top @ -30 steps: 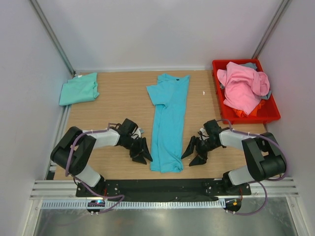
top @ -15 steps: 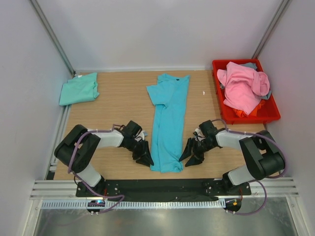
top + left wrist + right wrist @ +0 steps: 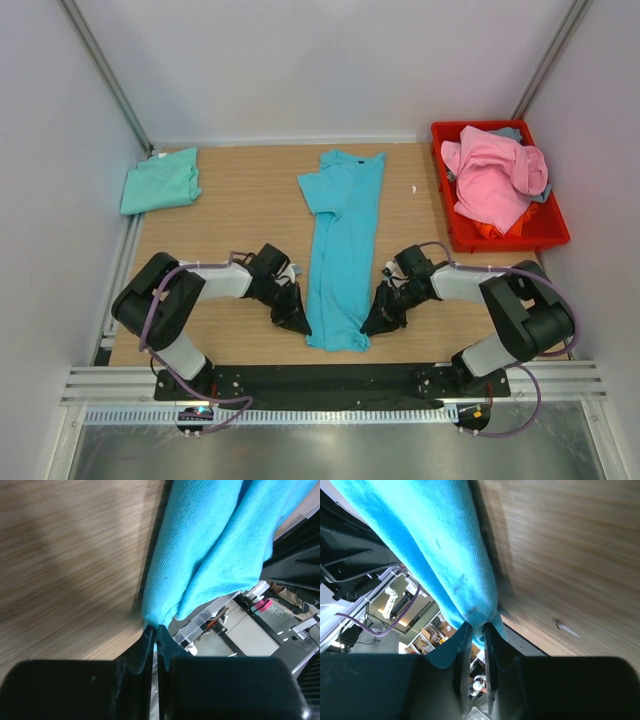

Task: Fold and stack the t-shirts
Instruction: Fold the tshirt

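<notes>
Nearest the arm bases, the left hand (image 3: 294,320) and the right hand (image 3: 372,322) sit low on the bench (image 3: 240,215). Each is pinched tight on a near bottom corner of the turquoise-blue t-shirt (image 3: 343,240), which lies lengthwise down the middle, collar away. Farther back, a folded mint-green t-shirt (image 3: 160,181) rests in the far left corner. The pink t-shirt (image 3: 490,180) is heaped in the red bin (image 3: 553,232) at far right.

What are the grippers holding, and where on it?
Both pinch the turquoise t-shirt at its near end: left gripper the left corner, right gripper the right corner.
</notes>
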